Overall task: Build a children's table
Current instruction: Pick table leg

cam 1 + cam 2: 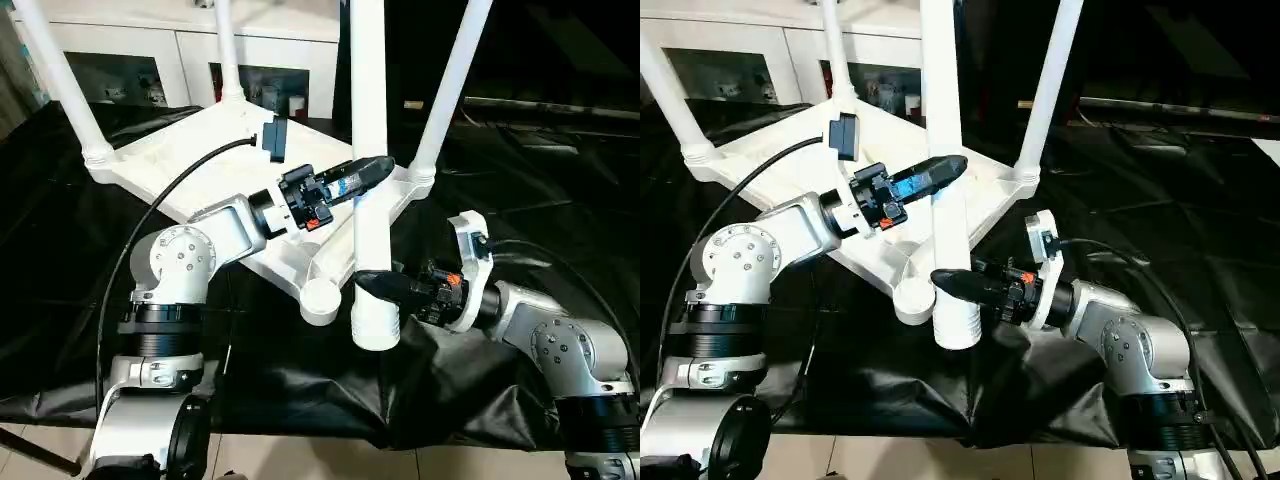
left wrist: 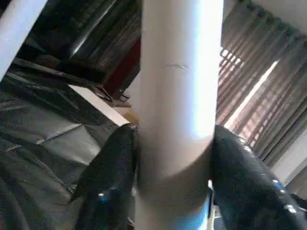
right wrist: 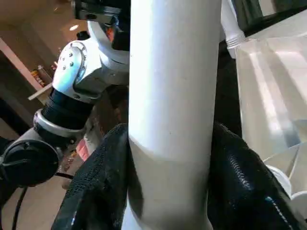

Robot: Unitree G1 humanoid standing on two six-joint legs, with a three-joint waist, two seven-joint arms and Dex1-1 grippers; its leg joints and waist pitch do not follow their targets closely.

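The upturned white tabletop (image 1: 190, 165) lies underside up on black sheeting (image 1: 520, 180), its near corner reaching toward the robot. Three legs stand in corner sockets: one at the far left (image 1: 60, 75), one at the back (image 1: 228, 50), one at the right (image 1: 452, 85). The near corner socket (image 1: 320, 300) is open. Just right of it the fourth leg (image 1: 370, 180) stands upright, its lower end past the tabletop's near edge. The left gripper (image 1: 368, 172) has its fingers (image 2: 108, 177) clasped around this leg's middle. Lower down, the right gripper (image 1: 385, 285) has its fingers (image 3: 96, 187) pressed on both sides of the same leg near its foot. Bare black sheeting spreads wide to the right.
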